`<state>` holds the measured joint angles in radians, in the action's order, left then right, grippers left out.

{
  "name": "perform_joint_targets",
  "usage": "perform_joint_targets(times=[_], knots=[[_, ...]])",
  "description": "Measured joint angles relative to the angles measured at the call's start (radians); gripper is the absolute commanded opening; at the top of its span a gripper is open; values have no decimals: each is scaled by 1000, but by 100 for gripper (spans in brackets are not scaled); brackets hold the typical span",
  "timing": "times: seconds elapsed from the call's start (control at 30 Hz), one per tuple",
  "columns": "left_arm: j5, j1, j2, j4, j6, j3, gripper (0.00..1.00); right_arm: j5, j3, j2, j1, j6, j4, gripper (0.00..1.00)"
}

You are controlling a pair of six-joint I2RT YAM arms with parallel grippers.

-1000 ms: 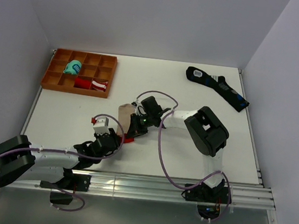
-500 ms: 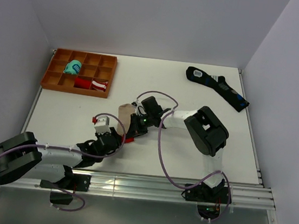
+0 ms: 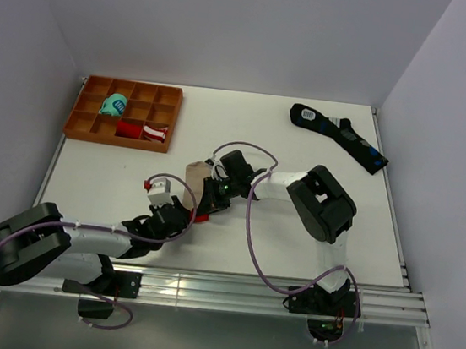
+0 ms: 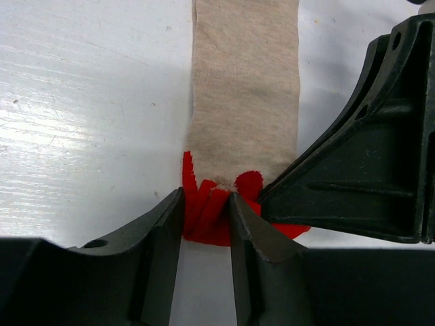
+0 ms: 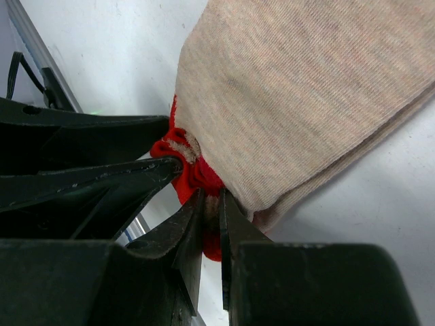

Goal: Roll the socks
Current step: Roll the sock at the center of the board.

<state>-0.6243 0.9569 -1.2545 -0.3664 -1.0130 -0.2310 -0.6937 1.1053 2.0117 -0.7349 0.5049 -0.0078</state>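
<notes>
The socks [image 3: 192, 172] lie flat on the white table as a beige strip with a red end [image 3: 200, 216] toward the arms. In the left wrist view the beige strip [image 4: 245, 88] runs away from my left gripper [image 4: 207, 207], whose jaws pinch the bunched red end [image 4: 211, 217]. My right gripper [image 5: 211, 204] comes in from the right, shut on the same red end [image 5: 194, 173] where it meets the beige fabric [image 5: 299, 102]. In the top view the left gripper [image 3: 187, 214] and the right gripper [image 3: 209, 201] meet at that end.
An orange compartment tray [image 3: 78, 117] at the back left holds a teal bundle [image 3: 115, 106] and a red-and-white bundle [image 3: 143, 131]. A long black sock [image 3: 340, 135] lies at the back right. The right arm's purple cable [image 3: 250, 228] loops over the table.
The left arm's rear links have shifted slightly to the right and its jaws have closed a little on the red end. The socks and the right arm stay in place.
</notes>
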Motion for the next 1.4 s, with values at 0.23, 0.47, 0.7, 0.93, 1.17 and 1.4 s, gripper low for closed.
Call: perform_joint_targets(times=[0.23,0.47,0.7,0.93,1.17,1.4], knots=[[8,-1,-14,-14,-12,-2,27,-1,-1,0,0,1,2,1],[27,-10,-28,-6,-12,-22,15,-8,-16,0,3,11,31,3],[102,-53,-33,-5,-2,-33,8,-3,-64,-17,5,31,103,13],[184,-80,-33,59,3,-74,7,39,-180,-74,15,61,239,24],[257,-80,-66,153,5,-153,6,103,-314,-158,29,87,365,34],[329,-90,-130,171,4,-216,6,156,-424,-222,51,105,478,38]])
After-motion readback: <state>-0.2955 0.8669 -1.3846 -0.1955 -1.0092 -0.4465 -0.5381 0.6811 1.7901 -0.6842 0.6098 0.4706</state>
